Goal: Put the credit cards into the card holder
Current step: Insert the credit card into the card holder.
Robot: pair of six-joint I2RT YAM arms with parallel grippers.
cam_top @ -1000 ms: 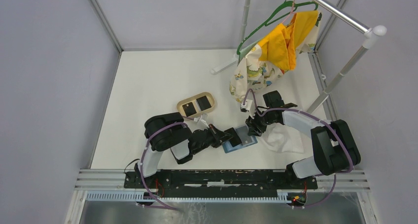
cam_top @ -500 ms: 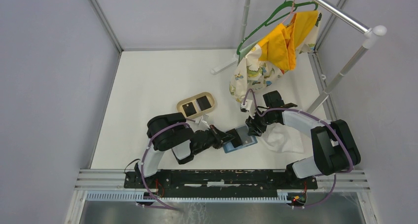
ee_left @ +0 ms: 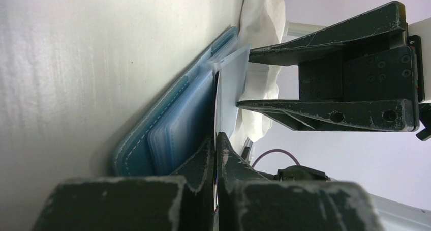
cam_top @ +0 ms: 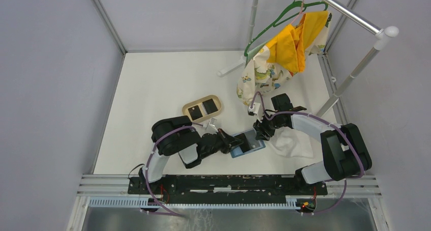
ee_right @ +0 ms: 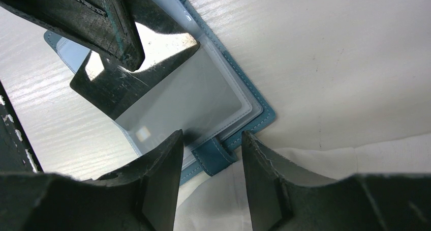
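Note:
The card holder (cam_top: 252, 145) is a blue wallet lying open on the table, clear sleeves up. My left gripper (cam_top: 237, 140) is shut on a dark glossy credit card (ee_right: 152, 91) and holds it low over the open wallet (ee_right: 256, 120). The card's far end lies on the clear sleeve; I cannot tell if it is inside. In the left wrist view the card (ee_left: 217, 104) is edge-on between my shut left gripper (ee_left: 217, 137), over the wallet (ee_left: 175, 129). My right gripper (ee_right: 211, 137) is open, its jaws either side of the wallet's strap tab (ee_right: 216, 157). Two black cards (cam_top: 202, 109) lie in the tray.
A tan oval tray (cam_top: 217, 101) stands left of the wallet. A white cloth (cam_top: 294, 142) lies under and right of the wallet's edge, also in the right wrist view (ee_right: 315, 190). A clothes rail with a hanger and a yellow patterned garment (cam_top: 287, 50) stands at the back right.
My left arm has edged slightly right toward the wallet with the card. My right arm has not moved.

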